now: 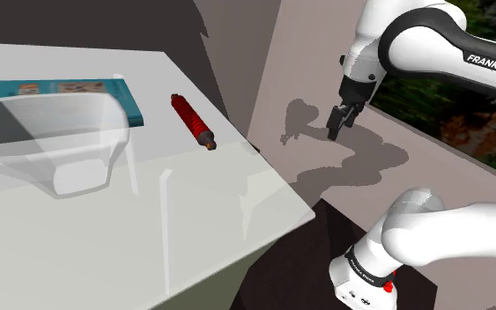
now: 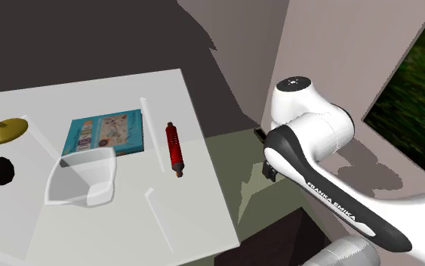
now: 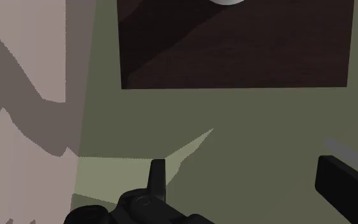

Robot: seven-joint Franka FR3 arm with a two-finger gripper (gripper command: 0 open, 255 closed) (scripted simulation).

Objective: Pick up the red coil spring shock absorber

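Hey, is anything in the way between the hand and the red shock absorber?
Nothing visible does. The open hand hangs beyond the edge of the white table; the red shock absorber lies near that edge, open space between.

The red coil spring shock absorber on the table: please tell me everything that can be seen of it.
The shock absorber is a slim rod wrapped in a red coil spring, with a dark end piece at each tip. It lies flat on the white table, near the edge that faces the arm, beside a teal book but apart from it. Only the table touches it; the open hand hangs off to the side, beyond the table.
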